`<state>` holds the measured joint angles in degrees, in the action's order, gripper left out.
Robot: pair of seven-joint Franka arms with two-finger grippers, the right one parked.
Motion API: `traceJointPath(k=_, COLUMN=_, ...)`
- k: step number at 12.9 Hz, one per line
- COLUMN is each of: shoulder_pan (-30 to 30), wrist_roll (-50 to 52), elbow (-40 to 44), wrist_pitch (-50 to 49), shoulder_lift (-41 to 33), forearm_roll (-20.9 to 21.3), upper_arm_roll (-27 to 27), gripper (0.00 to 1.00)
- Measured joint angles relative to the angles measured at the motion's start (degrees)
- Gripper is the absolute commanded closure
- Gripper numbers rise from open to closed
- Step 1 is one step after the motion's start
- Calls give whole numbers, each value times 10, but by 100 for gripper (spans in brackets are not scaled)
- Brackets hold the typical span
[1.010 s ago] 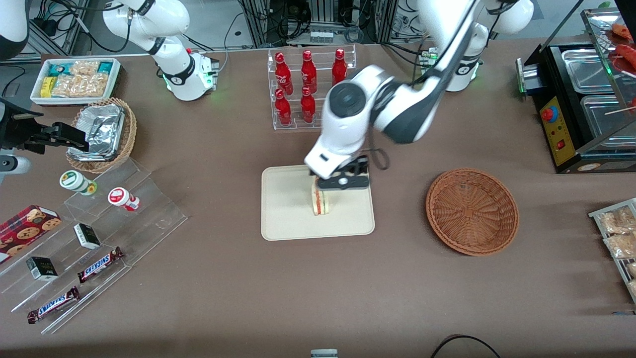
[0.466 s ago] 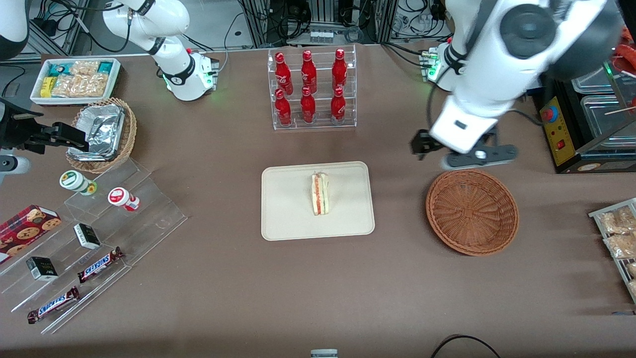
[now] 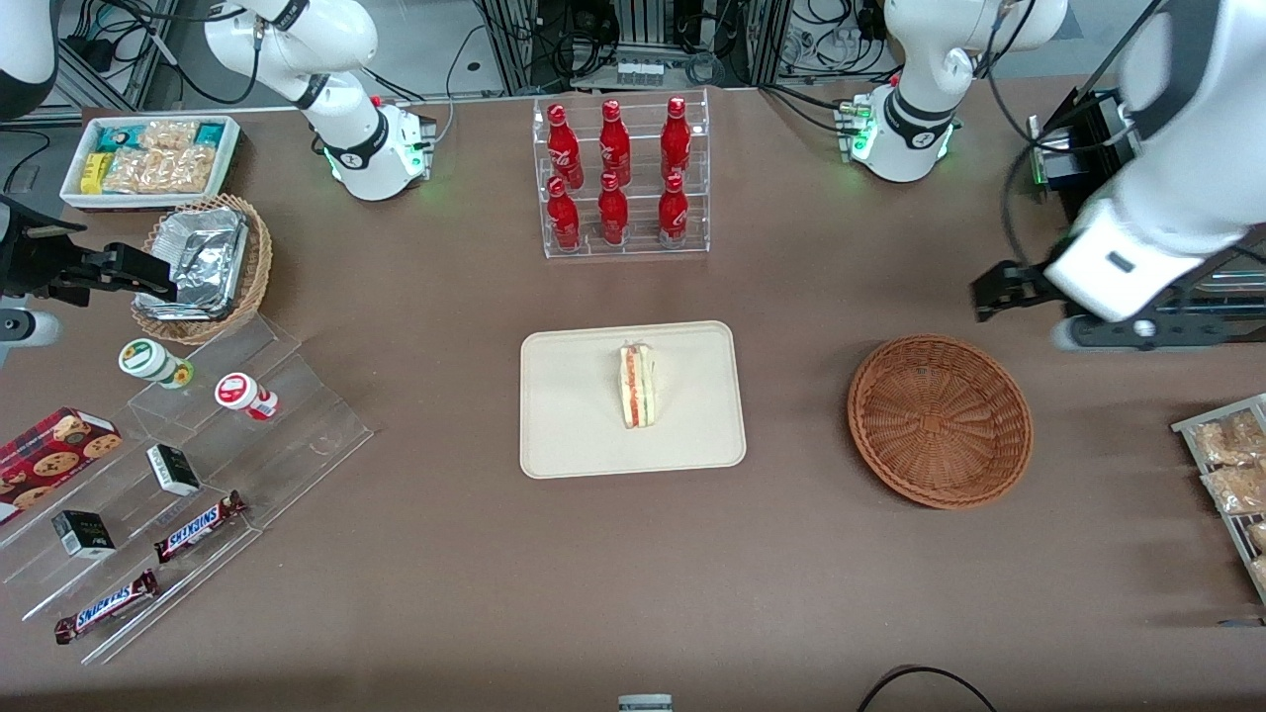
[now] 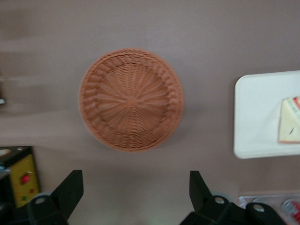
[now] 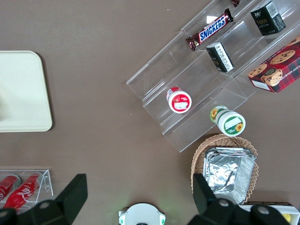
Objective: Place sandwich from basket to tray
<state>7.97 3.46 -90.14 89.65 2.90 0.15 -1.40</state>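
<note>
Reddish-brown woven basket (image 3: 940, 421), cream tray (image 3: 574, 415)

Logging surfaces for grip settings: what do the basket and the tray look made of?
The basket looks like reddish-brown woven wicker, with visible spokes and weave. The tray looks like smooth, matte cream plastic, though the material is uncertain; the sandwich rests on it. The gripper hangs open above the table near the basket.

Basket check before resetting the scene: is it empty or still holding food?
Empty: the basket shows only bare weave beneath the open gripper.
</note>
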Motion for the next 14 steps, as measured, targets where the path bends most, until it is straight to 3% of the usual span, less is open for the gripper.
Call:
traceJointPath(k=5, shoulder_pan=-71, wrist_roll=-91, elbow=0, wrist_pitch=-4, shoulder_lift=-20, forearm_roll=-1, upper_arm_roll=0, gripper=0)
traceJointPath(k=14, shoulder_pan=-70, wrist_roll=-60, elbow=2, wrist_pitch=-41, shoulder_lift=-58, forearm_roll=-3, upper_arm_roll=26, gripper=0)
